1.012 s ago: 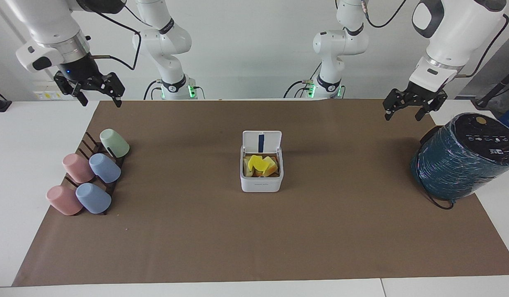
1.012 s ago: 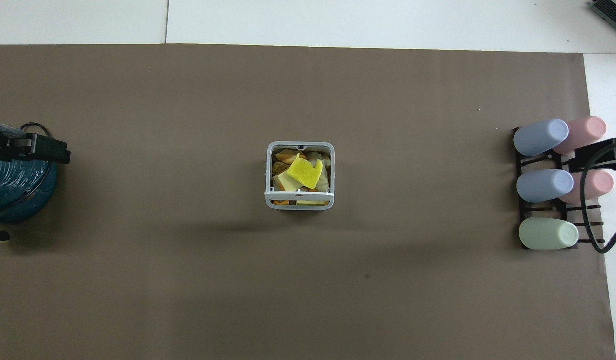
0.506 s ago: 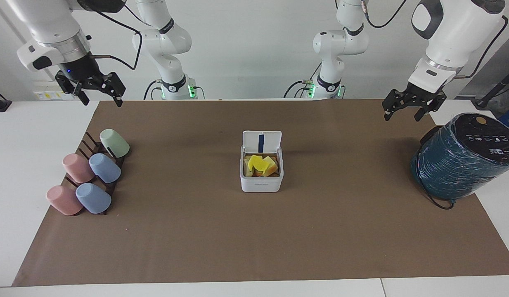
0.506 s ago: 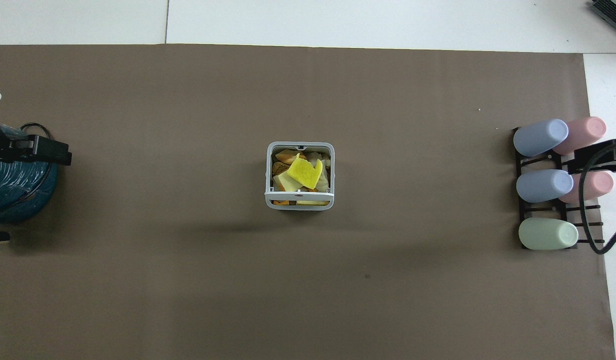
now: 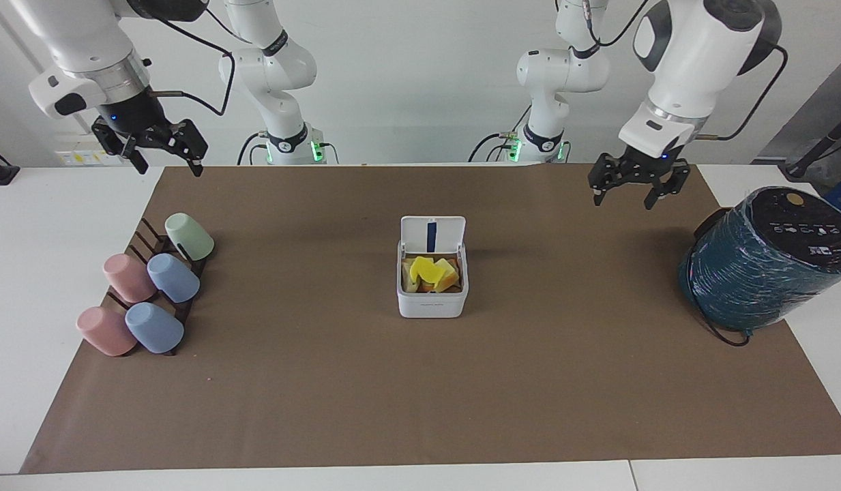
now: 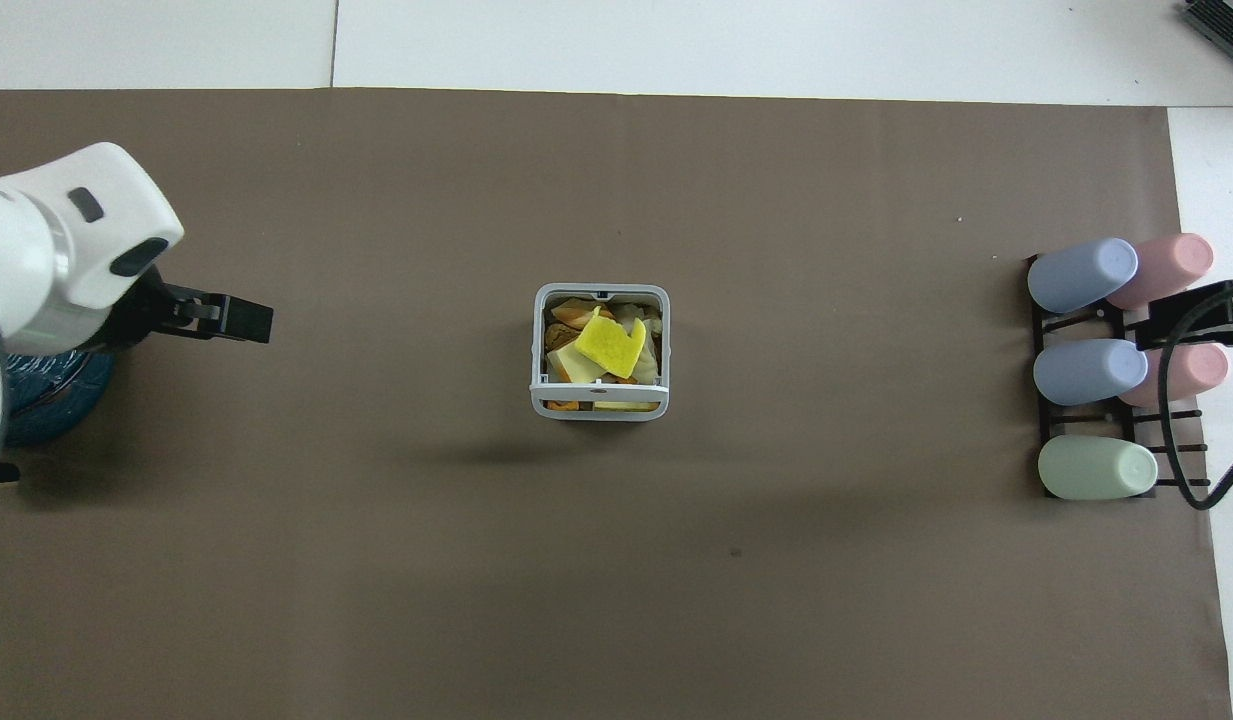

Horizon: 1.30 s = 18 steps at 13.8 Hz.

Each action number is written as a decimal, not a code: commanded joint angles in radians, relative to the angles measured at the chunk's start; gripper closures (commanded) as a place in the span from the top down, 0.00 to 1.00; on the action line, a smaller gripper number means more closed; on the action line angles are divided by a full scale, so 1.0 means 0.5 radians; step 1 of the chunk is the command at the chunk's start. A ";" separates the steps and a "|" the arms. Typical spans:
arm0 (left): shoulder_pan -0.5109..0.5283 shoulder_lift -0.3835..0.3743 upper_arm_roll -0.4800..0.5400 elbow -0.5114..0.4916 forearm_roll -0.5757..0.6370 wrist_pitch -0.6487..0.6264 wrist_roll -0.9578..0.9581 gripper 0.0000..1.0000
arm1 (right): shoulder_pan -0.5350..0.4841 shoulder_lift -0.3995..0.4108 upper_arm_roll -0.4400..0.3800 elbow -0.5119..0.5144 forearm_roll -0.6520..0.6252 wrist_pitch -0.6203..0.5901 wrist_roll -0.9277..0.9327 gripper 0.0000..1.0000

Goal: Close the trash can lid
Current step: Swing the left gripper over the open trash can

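Observation:
The small white trash can (image 5: 432, 305) stands in the middle of the brown mat, filled with yellow and orange scraps. Its grey rim (image 6: 599, 291) shows in the overhead view. The lid (image 5: 432, 234) stands upright on the side nearer the robots, blue strip showing; from overhead it is a thin white edge (image 6: 599, 385). My left gripper (image 5: 623, 198) hangs open and empty in the air over the mat, between the teal cylinder and the trash can, well apart from both (image 6: 238, 320). My right gripper (image 5: 168, 166) waits open and empty, raised over the cup rack (image 6: 1201, 315).
A large dark teal wrapped cylinder (image 5: 768, 259) lies at the left arm's end of the table (image 6: 46, 410). A black rack (image 5: 147, 235) with several pastel cups (image 6: 1086, 370) lies at the right arm's end. A brown mat (image 5: 420, 395) covers the table.
My left arm has swung from over the teal cylinder toward the trash can, and its white wrist now shows from overhead. The right arm, trash can and lid have not moved.

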 commanded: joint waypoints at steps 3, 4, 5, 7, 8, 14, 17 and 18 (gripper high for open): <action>-0.416 -0.150 0.024 -0.252 0.036 0.128 -0.296 0.51 | -0.002 -0.053 -0.003 -0.056 0.037 0.000 0.031 1.00; -0.508 -0.147 0.024 -0.274 0.036 0.162 -0.409 0.27 | -0.001 -0.053 -0.003 -0.056 0.037 0.000 0.031 1.00; -0.578 -0.135 0.024 -0.283 0.036 0.223 -0.550 0.21 | -0.001 -0.053 -0.003 -0.056 0.037 0.000 0.031 1.00; -0.695 -0.135 0.024 -0.332 0.036 0.324 -0.634 0.00 | -0.001 -0.053 -0.003 -0.056 0.037 0.000 0.031 1.00; -0.741 -0.125 0.024 -0.338 0.036 0.346 -0.640 0.00 | -0.001 -0.053 -0.003 -0.056 0.037 0.000 0.028 1.00; -0.895 0.018 0.024 -0.332 0.036 0.652 -0.882 0.00 | -0.001 -0.053 -0.003 -0.056 0.037 0.000 0.021 1.00; -0.898 0.114 0.024 -0.335 0.036 0.797 -0.938 0.00 | 0.002 -0.053 -0.003 -0.056 0.037 -0.003 0.021 1.00; -0.892 0.144 0.024 -0.335 0.036 0.858 -0.938 0.00 | 0.002 -0.053 -0.003 -0.053 0.037 0.000 0.018 1.00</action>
